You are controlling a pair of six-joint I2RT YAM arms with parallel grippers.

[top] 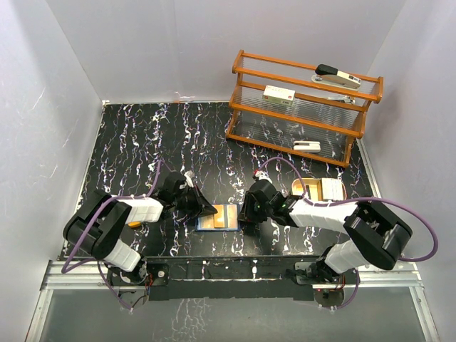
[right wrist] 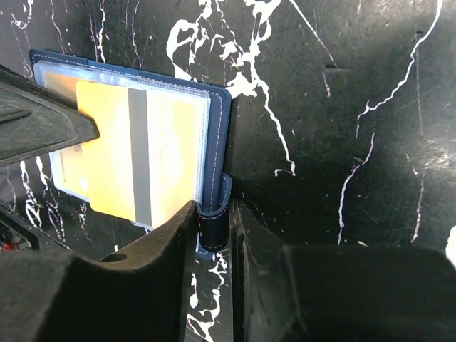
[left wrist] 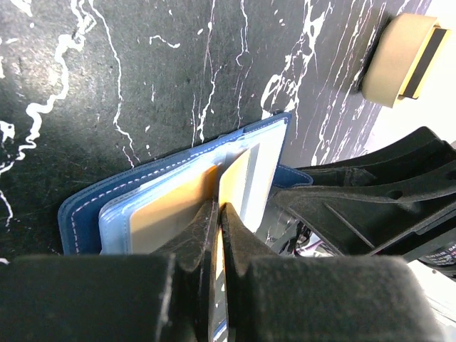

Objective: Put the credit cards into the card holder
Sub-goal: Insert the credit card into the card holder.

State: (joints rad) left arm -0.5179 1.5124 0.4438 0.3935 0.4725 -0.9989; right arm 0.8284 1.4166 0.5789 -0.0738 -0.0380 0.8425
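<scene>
Gripping one credit card (left wrist: 235,178) in the left claw (left wrist: 219,210), shut tight on one edge of the card, with the card tilted, its held edge raised off the clear sleeves of the open card holder (left wrist: 85,214). Card holder at the middle of the near worktop (top: 142,142), with the right claw (right wrist: 214,214) still part open around the snap tab (right wrist: 215,192) at the holder's side.

Treat the card as light, thin, stiff yet springy, and slick on both faces. Take hold on one edge only, well clear of the edge meant for the pocket; guide level with the pocket mouth to avoid bowing or slipping out of the grip. Treat the holder as soft and floppy, with thin plastic sleeves likely to buckle under a push. Take hold by the tab or the stitched blue border, never by the sleeves. Expect easy skidding on the smooth marbled worktop without restraint. Entry of the leading edge into a pocket: not determinable from any view.
</scene>
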